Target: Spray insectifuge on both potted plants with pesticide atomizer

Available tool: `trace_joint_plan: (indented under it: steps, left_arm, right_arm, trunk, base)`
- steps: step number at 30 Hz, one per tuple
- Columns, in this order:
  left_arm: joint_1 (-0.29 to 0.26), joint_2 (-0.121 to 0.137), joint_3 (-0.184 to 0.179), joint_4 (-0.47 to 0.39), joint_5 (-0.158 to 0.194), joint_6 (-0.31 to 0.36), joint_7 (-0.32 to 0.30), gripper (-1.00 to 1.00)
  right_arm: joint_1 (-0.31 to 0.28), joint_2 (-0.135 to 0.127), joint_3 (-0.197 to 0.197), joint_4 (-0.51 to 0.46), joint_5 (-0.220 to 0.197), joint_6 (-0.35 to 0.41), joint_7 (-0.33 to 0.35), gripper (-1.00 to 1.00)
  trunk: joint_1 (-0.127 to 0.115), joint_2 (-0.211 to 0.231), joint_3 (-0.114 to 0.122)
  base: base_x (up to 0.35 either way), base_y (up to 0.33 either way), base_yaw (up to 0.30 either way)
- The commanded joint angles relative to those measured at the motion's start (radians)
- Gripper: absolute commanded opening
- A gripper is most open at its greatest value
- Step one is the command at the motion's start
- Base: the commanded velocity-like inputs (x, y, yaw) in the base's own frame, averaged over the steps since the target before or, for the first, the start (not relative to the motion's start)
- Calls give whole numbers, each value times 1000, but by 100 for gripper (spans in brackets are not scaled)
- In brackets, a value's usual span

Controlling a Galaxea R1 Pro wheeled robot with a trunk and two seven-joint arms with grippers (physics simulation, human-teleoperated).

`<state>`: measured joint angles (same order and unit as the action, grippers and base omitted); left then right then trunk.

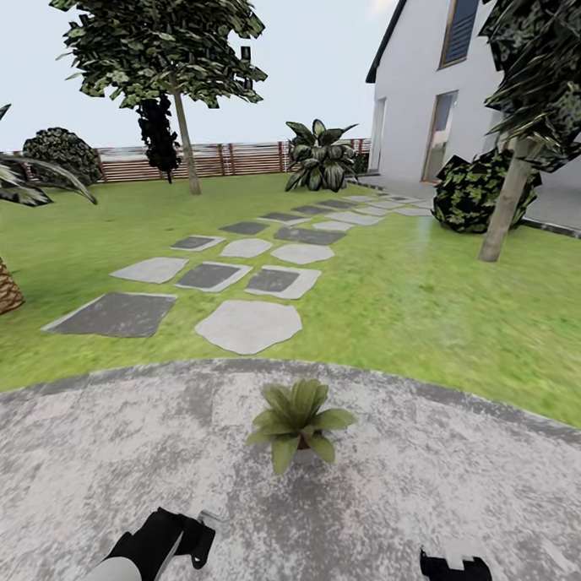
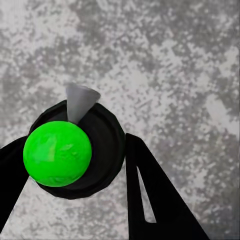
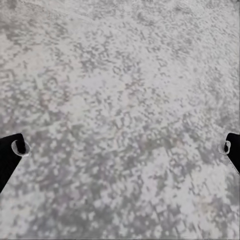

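On the round grey paved patio (image 1: pixel 468 486) of the garden, one potted plant (image 1: pixel 298 421) stands near the lawn's (image 1: pixel 426 301) edge. The left end effector (image 2: pixel 75 165), low at the left of the head view, is clenched on the pesticide atomizer (image 2: pixel 75 150), its pale nozzle (image 2: pixel 79 100) pointing out over the paving. The right end effector (image 3: pixel 120 147) hangs released, fingertips wide apart above bare paving. Stepping stones (image 1: pixel 239 276) lead toward a white house (image 1: pixel 433 73).
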<state>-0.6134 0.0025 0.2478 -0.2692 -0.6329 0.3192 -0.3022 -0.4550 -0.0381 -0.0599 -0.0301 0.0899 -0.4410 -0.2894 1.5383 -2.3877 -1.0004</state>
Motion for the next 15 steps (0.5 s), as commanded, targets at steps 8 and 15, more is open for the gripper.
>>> trace_joint_plan:
  steps: [8, 15]
  left_arm:
    - [1, -1, 7, -2, -8, 4, -8, -100]
    - [1, -1, 7, -2, -8, 4, -8, -100]
  right_arm:
    - [-1, -8, -6, 1, 10, -4, -4, 100]
    - [-1, -8, -6, 1, 10, -3, -4, 100]
  trunk:
    - [0, 0, -1]
    - [0, 0, -1]
  base:
    - [322, -58, 0]
    - [283, -161, 0]
